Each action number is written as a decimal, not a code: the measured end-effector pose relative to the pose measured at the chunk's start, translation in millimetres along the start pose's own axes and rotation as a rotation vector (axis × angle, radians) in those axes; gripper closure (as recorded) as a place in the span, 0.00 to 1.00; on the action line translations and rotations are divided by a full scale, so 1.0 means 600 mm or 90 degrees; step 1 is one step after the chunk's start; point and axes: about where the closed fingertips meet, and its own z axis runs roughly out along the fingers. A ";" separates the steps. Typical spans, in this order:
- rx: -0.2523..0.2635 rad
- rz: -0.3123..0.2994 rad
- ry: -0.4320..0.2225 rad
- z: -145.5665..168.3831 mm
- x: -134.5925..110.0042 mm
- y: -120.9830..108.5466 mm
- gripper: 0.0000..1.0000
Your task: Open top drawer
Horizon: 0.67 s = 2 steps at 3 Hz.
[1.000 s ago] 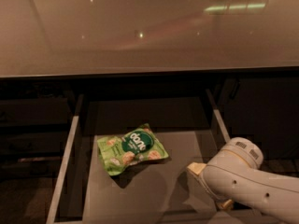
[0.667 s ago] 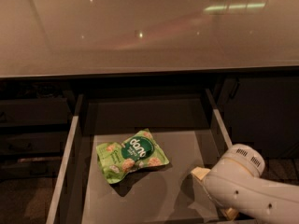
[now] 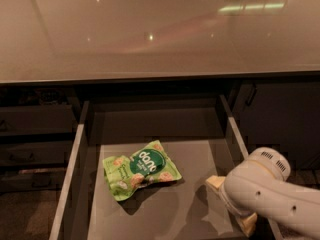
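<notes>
The white arm (image 3: pixel 272 196) extends in from the lower right, bent; the gripper (image 3: pixel 218 184) points down, mostly hidden behind it.

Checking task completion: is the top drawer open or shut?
Open: the top drawer is pulled out, floor and green snack bag exposed. The gripper is at its front right, mostly hidden.

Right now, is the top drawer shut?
No: the top drawer stands pulled out, a green bag lying on its floor, the gripper low at its right front.

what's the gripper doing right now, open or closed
gripper: low at the right front of the open top drawer, mostly hidden behind the arm; it is open
</notes>
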 end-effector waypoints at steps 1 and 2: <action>0.072 0.018 -0.027 -0.071 0.015 -0.046 0.00; 0.163 -0.009 -0.059 -0.197 -0.024 -0.065 0.00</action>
